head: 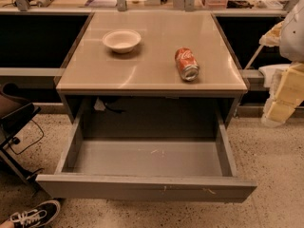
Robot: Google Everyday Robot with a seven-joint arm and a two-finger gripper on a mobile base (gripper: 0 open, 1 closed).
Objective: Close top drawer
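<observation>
The top drawer (147,186) is a wide, shallow grey metal drawer under the tan counter top (152,75). It stands pulled far out toward me and is empty inside. Its flat handleless front faces me, with small pale scuffs right of centre. My gripper (283,101), pale yellow on a white arm, hangs at the right edge of the view. It is to the right of the cabinet, above and behind the drawer's right front corner, and touches nothing.
A white bowl (121,40) and a red soda can (186,64) lying on its side rest on the counter top. A dark chair (14,118) with cables stands at the left. A black shoe (33,215) is at the bottom left. The floor is speckled.
</observation>
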